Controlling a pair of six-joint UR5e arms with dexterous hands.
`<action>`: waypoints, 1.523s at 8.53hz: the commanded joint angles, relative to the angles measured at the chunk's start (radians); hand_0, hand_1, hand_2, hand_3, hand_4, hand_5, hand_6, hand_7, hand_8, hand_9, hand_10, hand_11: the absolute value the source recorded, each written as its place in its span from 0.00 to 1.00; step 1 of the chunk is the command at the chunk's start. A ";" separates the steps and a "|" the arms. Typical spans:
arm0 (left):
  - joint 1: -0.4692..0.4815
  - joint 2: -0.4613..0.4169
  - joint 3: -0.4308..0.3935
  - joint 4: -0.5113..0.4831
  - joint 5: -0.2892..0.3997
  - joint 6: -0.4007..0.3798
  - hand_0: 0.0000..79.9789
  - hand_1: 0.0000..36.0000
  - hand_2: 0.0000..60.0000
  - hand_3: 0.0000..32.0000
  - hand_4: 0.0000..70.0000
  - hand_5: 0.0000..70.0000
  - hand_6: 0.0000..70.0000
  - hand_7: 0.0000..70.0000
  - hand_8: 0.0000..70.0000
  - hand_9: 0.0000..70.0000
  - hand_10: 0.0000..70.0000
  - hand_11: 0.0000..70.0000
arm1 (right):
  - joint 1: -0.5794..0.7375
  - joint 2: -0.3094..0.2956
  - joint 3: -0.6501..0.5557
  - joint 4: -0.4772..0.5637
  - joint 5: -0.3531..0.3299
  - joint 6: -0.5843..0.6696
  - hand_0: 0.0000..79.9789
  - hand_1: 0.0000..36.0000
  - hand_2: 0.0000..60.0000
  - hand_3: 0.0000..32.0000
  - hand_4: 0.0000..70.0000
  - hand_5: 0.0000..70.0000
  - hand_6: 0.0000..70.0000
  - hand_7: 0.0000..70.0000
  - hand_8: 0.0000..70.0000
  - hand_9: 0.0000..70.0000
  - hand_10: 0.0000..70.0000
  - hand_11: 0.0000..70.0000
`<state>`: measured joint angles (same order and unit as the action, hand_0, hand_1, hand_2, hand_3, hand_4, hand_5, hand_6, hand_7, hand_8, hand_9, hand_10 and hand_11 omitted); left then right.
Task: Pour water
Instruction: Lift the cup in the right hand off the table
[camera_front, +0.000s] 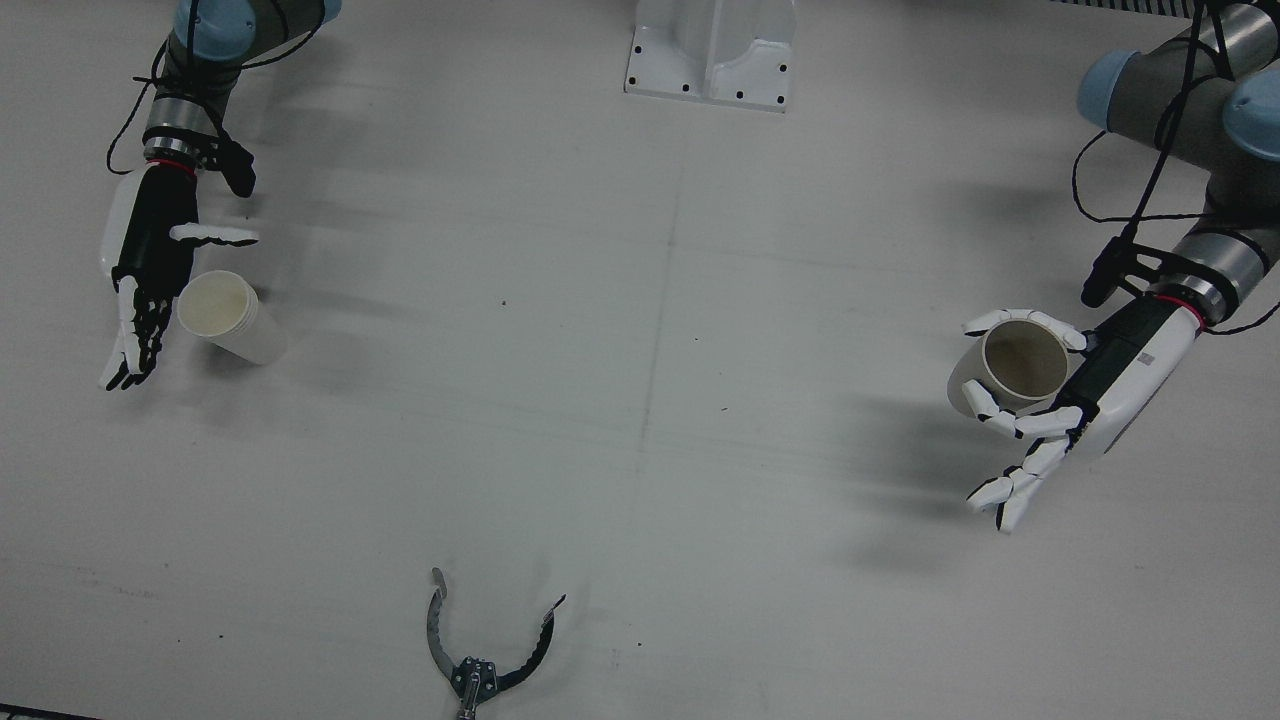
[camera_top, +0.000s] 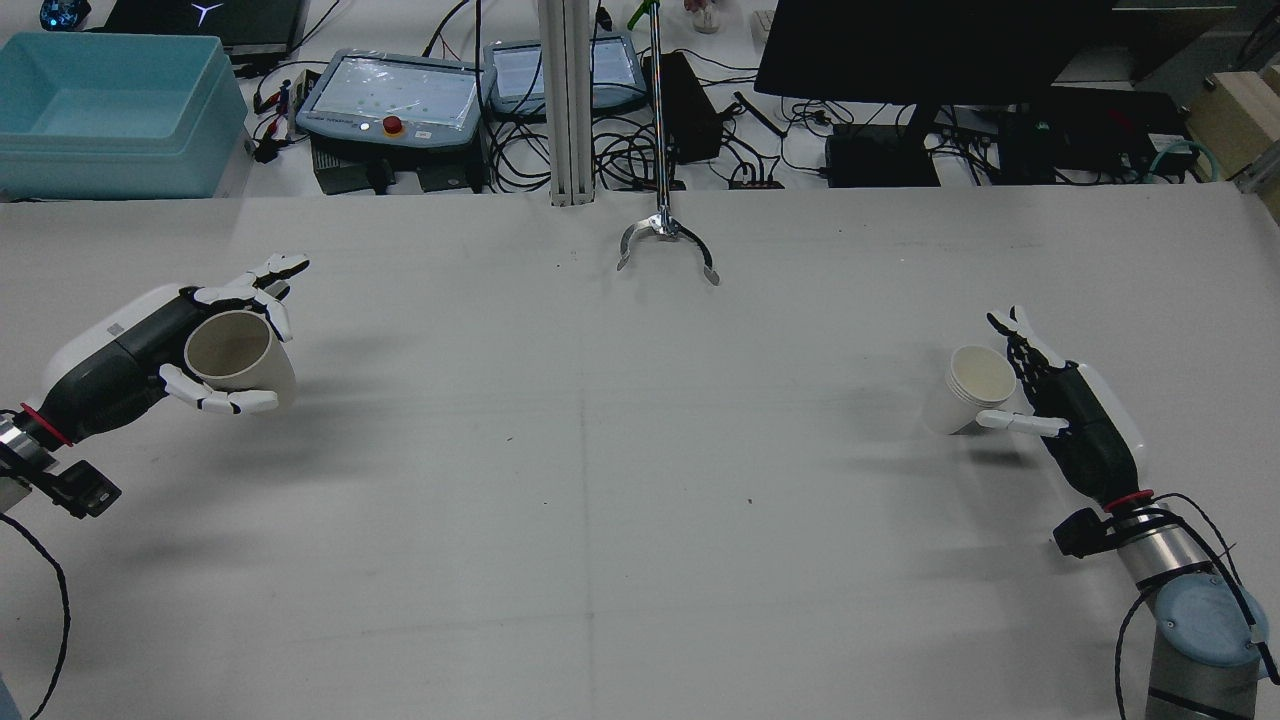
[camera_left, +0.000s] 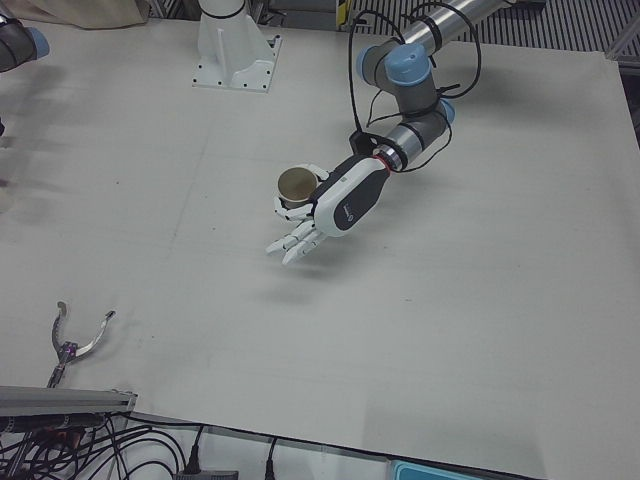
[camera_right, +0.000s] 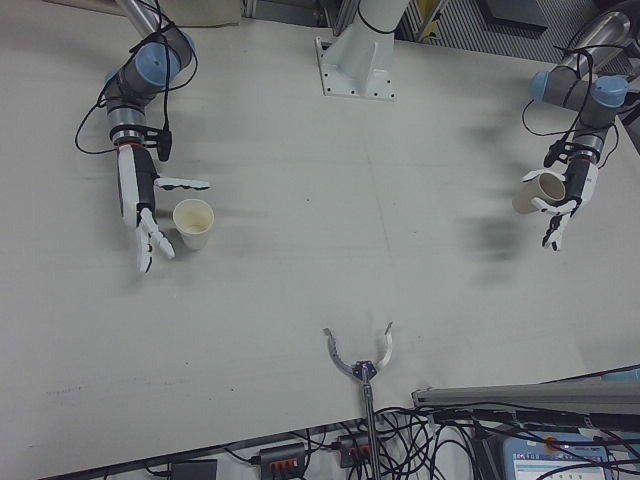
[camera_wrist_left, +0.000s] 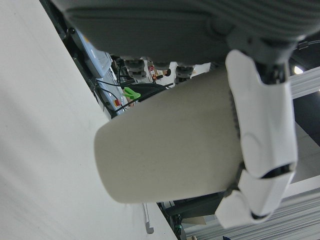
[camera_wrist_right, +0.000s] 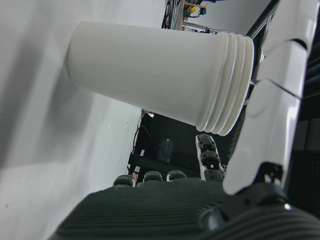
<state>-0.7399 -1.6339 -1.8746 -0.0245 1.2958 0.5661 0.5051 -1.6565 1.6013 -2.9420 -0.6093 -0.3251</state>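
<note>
My left hand (camera_top: 150, 360) is shut on a beige paper cup (camera_top: 238, 355) and holds it upright, mouth up, above the table at the left. The hand (camera_front: 1085, 385) and cup (camera_front: 1022, 365) also show in the front view, and in the left-front view (camera_left: 296, 185). In the left hand view a finger (camera_wrist_left: 262, 130) wraps the cup's wall (camera_wrist_left: 170, 145). My right hand (camera_top: 1060, 400) is open beside a stack of white paper cups (camera_top: 975, 385) standing on the table, fingers straight behind it, thumb alongside. The stack also shows in the front view (camera_front: 228, 315) and the right hand view (camera_wrist_right: 160, 75).
A metal claw tool on a rod (camera_top: 665, 240) lies at the table's far middle edge, also in the front view (camera_front: 480, 650). A white pedestal (camera_front: 712, 50) stands at the robot's side. A blue bin (camera_top: 110, 110) and electronics sit beyond the table.
</note>
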 joint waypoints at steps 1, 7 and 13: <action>0.002 0.000 0.006 0.000 -0.001 0.000 0.64 1.00 1.00 0.00 0.92 1.00 0.06 0.17 0.00 0.02 0.05 0.10 | -0.006 0.010 -0.017 -0.008 -0.003 -0.011 0.72 0.62 0.07 0.09 0.09 0.13 0.00 0.00 0.00 0.00 0.00 0.00; 0.002 0.000 0.025 -0.002 -0.004 0.000 0.64 1.00 1.00 0.00 0.91 1.00 0.06 0.17 0.00 0.02 0.05 0.10 | -0.008 0.063 -0.030 -0.049 -0.004 -0.018 0.71 0.62 0.10 0.09 0.12 0.14 0.00 0.03 0.00 0.00 0.00 0.00; -0.003 0.000 0.023 -0.003 -0.003 -0.008 0.63 0.99 1.00 0.00 0.92 1.00 0.06 0.16 0.00 0.02 0.05 0.10 | -0.013 0.079 -0.030 -0.069 -0.006 -0.040 0.72 0.58 0.24 0.00 0.45 0.57 0.34 0.64 0.19 0.31 0.07 0.13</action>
<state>-0.7400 -1.6337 -1.8509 -0.0276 1.2931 0.5650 0.4967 -1.5910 1.5708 -3.0105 -0.6133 -0.3526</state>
